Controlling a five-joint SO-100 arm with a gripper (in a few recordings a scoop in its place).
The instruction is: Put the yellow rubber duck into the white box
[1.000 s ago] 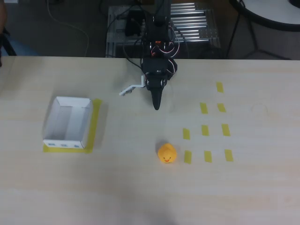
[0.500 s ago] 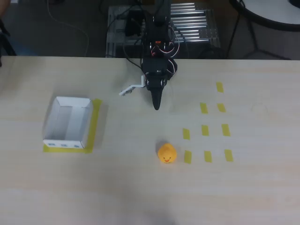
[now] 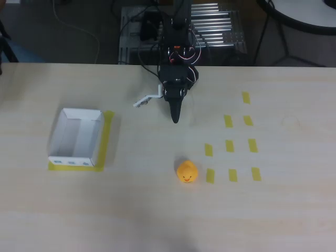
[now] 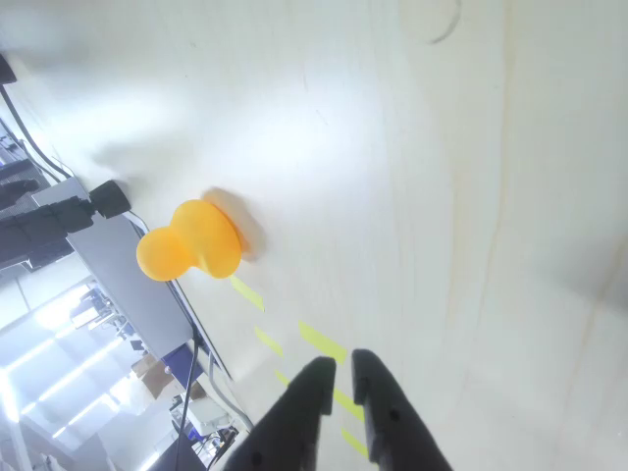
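Observation:
The yellow rubber duck point(image 3: 187, 172) stands on the pale wooden table, lower centre in the overhead view, its face toward the bottom edge. In the wrist view the duck point(image 4: 191, 241) sits left of centre, well away from the fingertips. The white box point(image 3: 76, 137) lies at the left on a yellow tape square, with blue marks on its near wall. My black gripper point(image 3: 175, 117) points down the picture from the table's back edge, roughly a hand's length above the duck. Its dark fingers point(image 4: 339, 371) are shut with nothing between them.
Several short yellow tape strips point(image 3: 229, 145) lie in a grid right of the duck. A white plate point(image 3: 147, 99) sticks out to the left of the gripper. Dark floor, cables and a metal rack point(image 3: 212, 26) lie beyond the table's back edge.

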